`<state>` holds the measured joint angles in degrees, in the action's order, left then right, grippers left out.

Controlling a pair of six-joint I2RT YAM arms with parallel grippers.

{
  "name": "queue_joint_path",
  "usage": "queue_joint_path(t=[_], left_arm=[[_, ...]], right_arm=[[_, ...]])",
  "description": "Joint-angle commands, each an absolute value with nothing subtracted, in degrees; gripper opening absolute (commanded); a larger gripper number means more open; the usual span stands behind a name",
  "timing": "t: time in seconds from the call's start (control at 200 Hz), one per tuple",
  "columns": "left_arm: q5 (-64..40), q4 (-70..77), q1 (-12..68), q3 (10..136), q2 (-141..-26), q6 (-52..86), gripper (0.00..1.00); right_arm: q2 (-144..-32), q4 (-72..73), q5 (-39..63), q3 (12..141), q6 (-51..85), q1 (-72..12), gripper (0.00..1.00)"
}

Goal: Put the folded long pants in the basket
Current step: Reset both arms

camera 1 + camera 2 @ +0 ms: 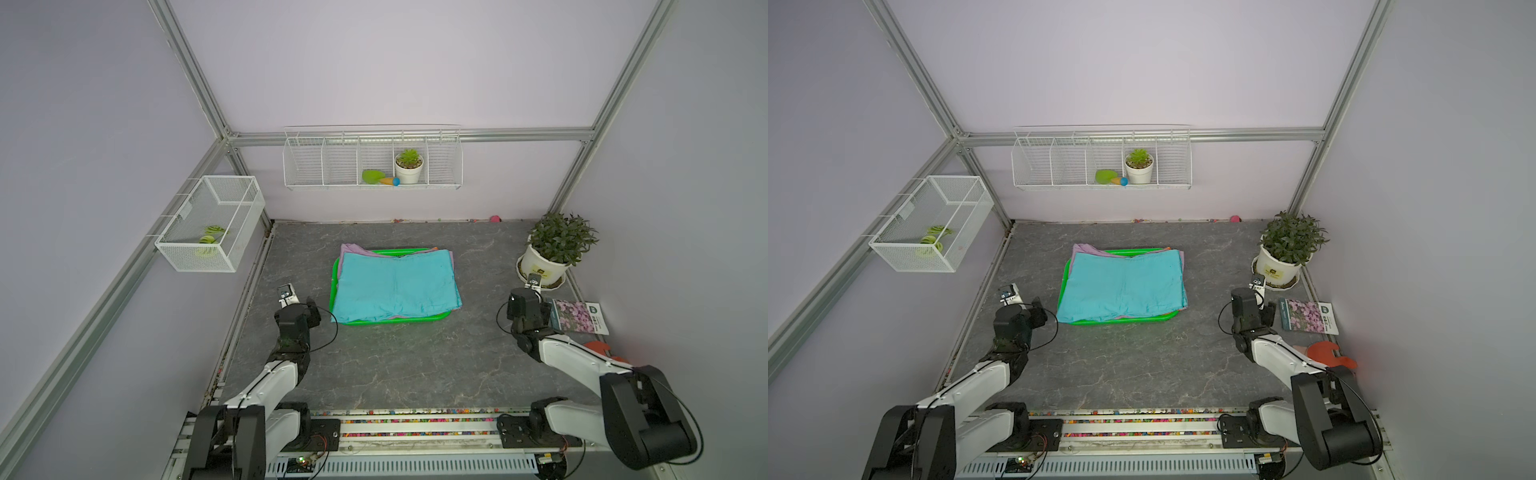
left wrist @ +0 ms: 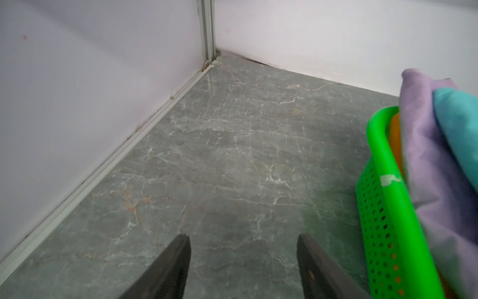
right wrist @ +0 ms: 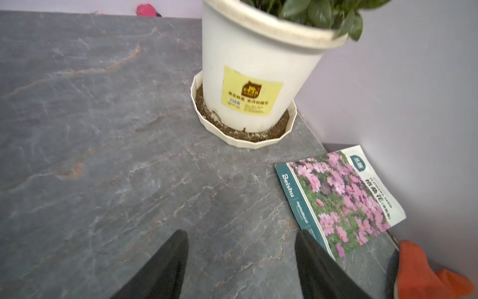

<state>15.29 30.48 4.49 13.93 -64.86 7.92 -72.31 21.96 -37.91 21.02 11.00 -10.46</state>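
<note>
The green basket (image 1: 399,321) (image 1: 1121,321) sits mid-table, and the folded long pants are stacked in it. The teal pair (image 1: 395,286) (image 1: 1125,286) lies on top, spilling over the near and right rim. A lilac pair (image 1: 353,250) (image 2: 426,155) peeks out beneath it, and an orange pair (image 2: 395,134) shows against the basket rim (image 2: 385,165). My left gripper (image 1: 287,294) (image 2: 243,236) stands open and empty over the bare table, left of the basket. Far to the basket's right, my right gripper (image 1: 533,286) (image 3: 240,233) is open and empty too.
A potted plant (image 1: 552,253) (image 3: 258,77) in a saucer stands just beyond the right gripper. Beside that gripper lie a seed packet (image 1: 579,316) (image 3: 341,202) and an orange-red object (image 1: 598,349). White wire baskets (image 1: 212,224) (image 1: 372,160) hang on the left and back walls.
</note>
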Motion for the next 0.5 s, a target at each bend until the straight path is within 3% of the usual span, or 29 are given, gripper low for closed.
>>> queue_joint_path(t=[0.0, 0.115, 0.195, 0.265, 0.35, 0.485, 0.5], left_arm=[[13.03, 44.17, 4.13, 15.35, -70.32, 2.26, 0.69], [9.41, 48.45, 3.92, 18.0, -77.41, 0.03, 0.69], [9.16, 59.12, 3.87, 15.72, -84.22, -0.65, 0.69], [10.85, 65.78, 3.28, 16.17, -89.28, -0.36, 0.7], [8.48, 50.47, 1.89, 21.18, -86.22, 2.45, 0.7], [6.57, 50.09, 0.44, 21.49, -86.43, 3.17, 0.78], [6.67, 50.5, 0.44, 21.36, -86.58, 3.1, 0.87]], right_arm=[[-74.85, 47.93, -34.71, 16.17, 4.81, -8.87, 0.71], [-84.69, 63.68, -28.1, 13.94, 5.65, -5.38, 0.72], [-84.1, 55.62, -21.84, 15.51, 5.29, -5.24, 0.7], [-91.94, 69.03, -21.53, 15.32, 2.16, -5.23, 0.7], [-86.15, 47.32, -19.43, 21.13, 4.63, -4.78, 0.69], [-89.01, 51.84, -18.39, 21.66, 3.82, -4.19, 0.78], [-88.81, 51.14, -18.45, 21.82, 3.81, -4.16, 0.79]])
